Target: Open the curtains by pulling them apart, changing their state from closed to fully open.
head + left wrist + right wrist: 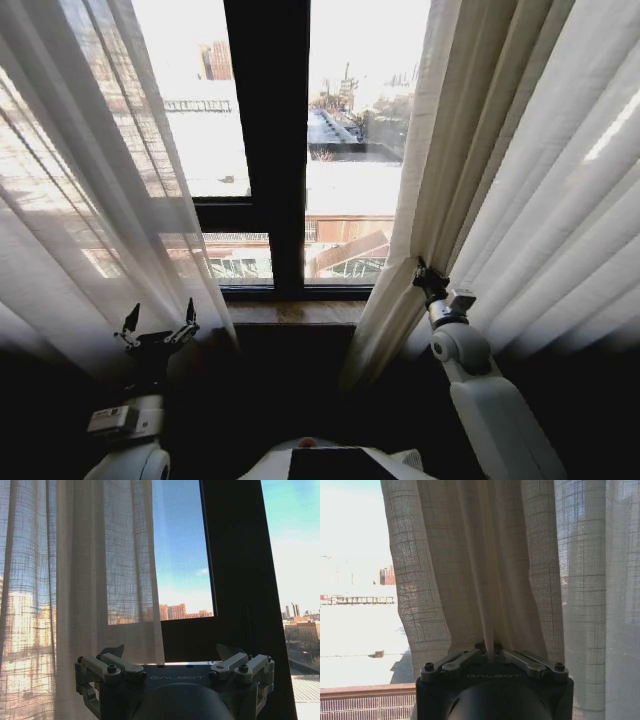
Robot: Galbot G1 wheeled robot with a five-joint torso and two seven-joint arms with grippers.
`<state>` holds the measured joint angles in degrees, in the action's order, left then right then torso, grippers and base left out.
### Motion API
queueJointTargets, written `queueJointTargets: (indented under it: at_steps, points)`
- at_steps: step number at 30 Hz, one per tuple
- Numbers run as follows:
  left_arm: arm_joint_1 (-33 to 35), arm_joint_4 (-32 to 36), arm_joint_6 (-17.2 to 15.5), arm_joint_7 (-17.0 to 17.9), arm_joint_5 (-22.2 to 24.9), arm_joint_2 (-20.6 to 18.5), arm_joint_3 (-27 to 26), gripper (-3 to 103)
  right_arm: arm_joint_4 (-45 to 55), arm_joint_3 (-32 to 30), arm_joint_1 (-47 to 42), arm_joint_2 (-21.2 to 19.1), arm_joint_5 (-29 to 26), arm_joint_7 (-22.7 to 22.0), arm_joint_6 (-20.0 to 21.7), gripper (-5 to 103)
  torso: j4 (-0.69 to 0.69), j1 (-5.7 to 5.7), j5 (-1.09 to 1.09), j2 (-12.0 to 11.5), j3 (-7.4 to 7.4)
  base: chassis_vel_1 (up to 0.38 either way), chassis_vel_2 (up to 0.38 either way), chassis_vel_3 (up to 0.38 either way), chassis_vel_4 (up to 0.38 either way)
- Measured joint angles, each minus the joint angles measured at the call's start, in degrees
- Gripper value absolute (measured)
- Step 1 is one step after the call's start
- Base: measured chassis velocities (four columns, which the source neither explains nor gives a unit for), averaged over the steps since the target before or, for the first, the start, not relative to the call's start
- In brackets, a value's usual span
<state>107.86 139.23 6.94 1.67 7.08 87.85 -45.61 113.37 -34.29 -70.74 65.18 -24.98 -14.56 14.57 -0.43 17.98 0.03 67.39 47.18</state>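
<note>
Sheer left curtain (90,200) drawn aside, upper part cut off. Left claw (160,322) spread wide, holding nothing, just beside its hem; "GALBOT" readable on the body. Bare window frame (268,150) between. Right claw (428,280) pinched on a fold of right curtain (520,180), fingertips hidden in cloth.

Clear room is left straight ahead of the left tool (160,322), whose fingers are spread with nothing between them, though the left curtain panel (90,200) hangs just to its outer side. Ahead, passage is blocked by the dark window frame (266,140) and sill (290,312). The right tool (428,280) is clamped on the right curtain panel (520,180), whose folds crowd it closely.
</note>
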Motion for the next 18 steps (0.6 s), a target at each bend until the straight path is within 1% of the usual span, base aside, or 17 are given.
queueJointTargets:
  at_steps: [3,7,11,13,18]
  points:
    - [0.14,0.09,0.10,0.00,-0.20,0.12,0.09,100,-0.26,-0.43,-0.05,-0.06,-0.02,0.26,-0.15,0,-0.01,0.00,-0.02,0.00,0.00,-0.358,-0.347,0.341,0.338]
    - [0.46,0.25,0.49,0.01,-0.42,0.25,0.17,100,-0.89,-1.28,-0.61,-0.12,-0.05,0.86,-1.34,0,-0.01,0.01,-0.02,-0.01,0.00,-0.348,-0.346,0.364,0.359]
    - [0.59,0.27,0.67,0.00,-0.47,0.32,0.23,100,-0.93,-1.54,-0.94,-0.15,-0.06,0.93,-1.47,0,-0.01,0.01,0.00,-0.01,0.00,-0.354,-0.358,0.384,0.355]
    - [0.70,0.32,0.78,0.01,-0.50,0.38,0.26,100,-0.78,-1.69,-1.28,-0.23,-0.09,0.95,-1.49,0,-0.01,0.00,-0.04,0.00,-0.01,-0.393,-0.371,0.405,0.354]
    - [0.86,0.56,0.89,0.02,-0.53,0.51,0.27,100,-0.21,-1.83,-1.68,-0.36,-0.10,0.95,-1.51,0,-0.01,0.02,-0.01,-0.01,0.01,-0.341,-0.347,0.320,0.349]
